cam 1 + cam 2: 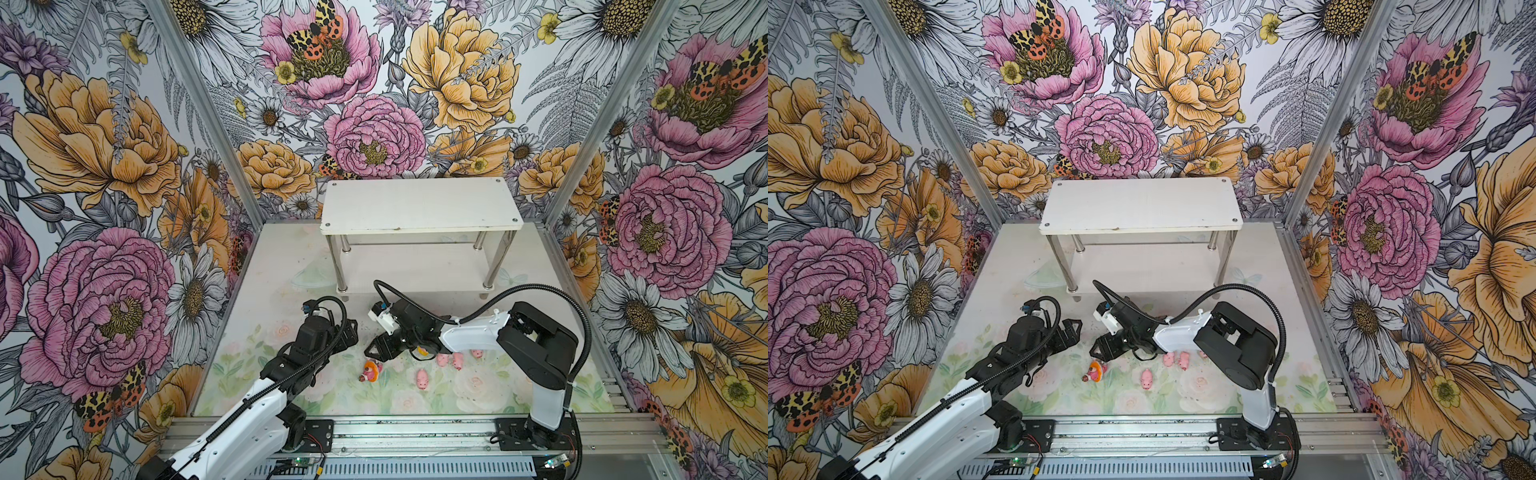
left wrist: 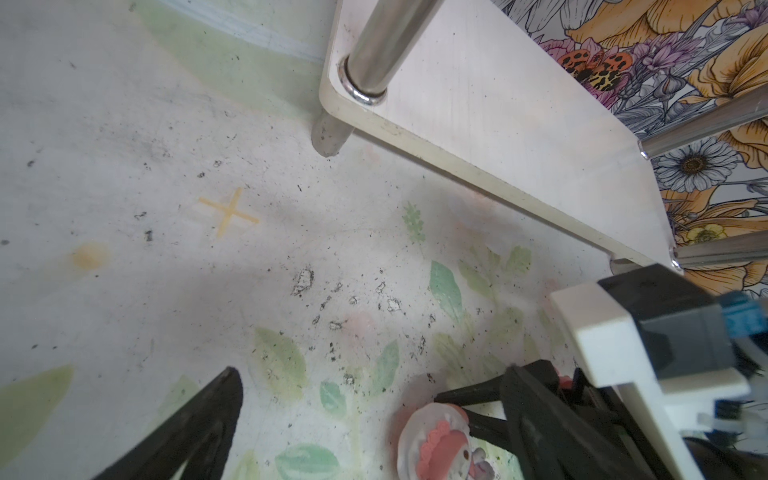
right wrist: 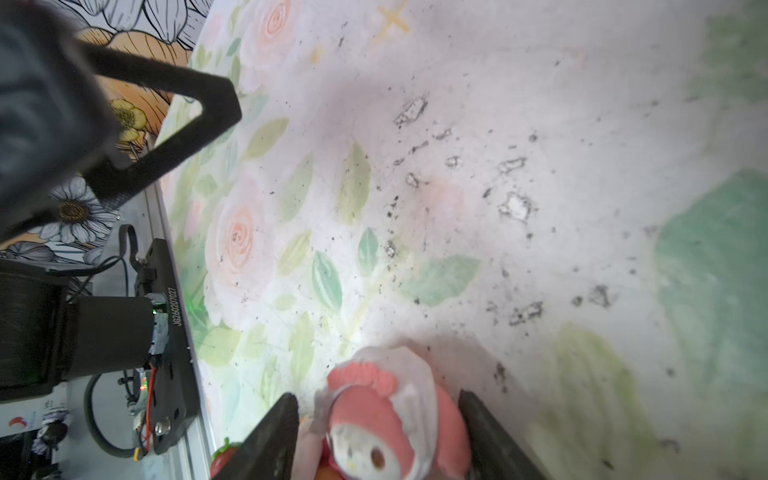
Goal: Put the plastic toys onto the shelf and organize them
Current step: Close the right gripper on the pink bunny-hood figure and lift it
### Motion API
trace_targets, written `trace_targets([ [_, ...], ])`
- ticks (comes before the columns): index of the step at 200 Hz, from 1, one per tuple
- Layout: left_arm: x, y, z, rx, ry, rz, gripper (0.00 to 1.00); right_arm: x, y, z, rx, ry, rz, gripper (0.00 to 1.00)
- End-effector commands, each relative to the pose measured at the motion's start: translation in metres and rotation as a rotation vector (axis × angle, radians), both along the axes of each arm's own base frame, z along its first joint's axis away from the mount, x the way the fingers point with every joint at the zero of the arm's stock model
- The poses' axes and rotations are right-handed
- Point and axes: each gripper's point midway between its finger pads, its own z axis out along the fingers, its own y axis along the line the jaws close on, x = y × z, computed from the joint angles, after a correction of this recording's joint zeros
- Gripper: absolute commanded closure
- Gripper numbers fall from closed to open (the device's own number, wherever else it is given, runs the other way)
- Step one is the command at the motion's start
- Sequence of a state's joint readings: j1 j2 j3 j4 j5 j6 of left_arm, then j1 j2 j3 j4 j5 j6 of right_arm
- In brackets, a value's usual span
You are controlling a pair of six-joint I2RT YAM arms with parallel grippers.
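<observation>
Two risks noted.

(1) The right end effector [image 3: 378, 399] has its jaws either side of the white-rimmed toy [image 3: 386, 419], which lies on the tabletop [image 3: 540, 208]. Whether the fingers [image 3: 270, 440] press it yet cannot be told. The toy is rounded with a thin frilled rim. If the pads land on the rim rather than the body, it will likely tilt, pop out, or skid across the smooth tabletop.

(2) The orange-rimmed toy [image 1: 371, 371] lies just beside that end effector in a top view, so a sideways drift of the jaws could knock it. The left end effector [image 1: 351, 332] hovers near, jaws wide apart and empty. The arms are close enough that a crossing reach risks a collision.

Appearance: the white-rimmed toy has pale petals around a pink hood and a small white face. Four pink pigs [image 1: 441, 360] are visible. Three sit close under the right arm, and a lone pig [image 1: 422, 379] lies nearer the front. A yellow sliver under the arm is probably the yellow-rimmed toy [image 1: 422, 351], mostly hidden.

All the toys are on the tabletop in front of the shelf [image 1: 419, 208]. Both of its white tiers are bare. Any path to the lower tier must clear its shiny legs [image 1: 496, 257].
</observation>
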State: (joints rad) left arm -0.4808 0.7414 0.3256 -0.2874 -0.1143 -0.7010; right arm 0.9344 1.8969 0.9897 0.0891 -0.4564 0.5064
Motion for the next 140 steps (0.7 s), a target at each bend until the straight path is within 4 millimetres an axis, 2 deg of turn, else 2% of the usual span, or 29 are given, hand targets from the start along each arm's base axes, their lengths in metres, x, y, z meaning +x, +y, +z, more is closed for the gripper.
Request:
trace_targets([
  [1,0.002,-0.001,0.005,-0.011,-0.009,-0.002,0.01,0.0,-0.002,-0.012,-0.044,0.016,0.024,0.48],
  [22,0.004,-0.001,0.005,-0.007,-0.007,-0.002,0.01,-0.002,-0.001,-0.015,-0.025,0.043,0.023,0.58],
  [35,0.005,-0.002,0.006,-0.006,-0.006,-0.009,0.01,0.002,0.0,-0.013,0.004,0.058,0.007,0.68],
  [57,0.008,-0.006,0.008,-0.009,-0.004,-0.023,0.01,0.012,0.002,-0.005,0.063,0.081,-0.027,0.76],
  [104,0.013,-0.024,0.014,-0.067,-0.022,-0.088,0.01,0.046,-0.001,0.019,0.185,0.068,-0.112,0.88],
  [125,0.015,-0.033,0.021,-0.104,-0.044,-0.12,0.01,0.059,-0.001,0.033,0.253,0.065,-0.149,0.9],
  [129,0.015,-0.034,0.022,-0.111,-0.049,-0.124,0.01,0.072,-0.008,0.037,0.27,0.062,-0.184,0.9],
  [140,0.015,-0.037,0.026,-0.132,-0.063,-0.133,0.01,0.083,-0.012,0.046,0.305,0.055,-0.216,0.91],
])
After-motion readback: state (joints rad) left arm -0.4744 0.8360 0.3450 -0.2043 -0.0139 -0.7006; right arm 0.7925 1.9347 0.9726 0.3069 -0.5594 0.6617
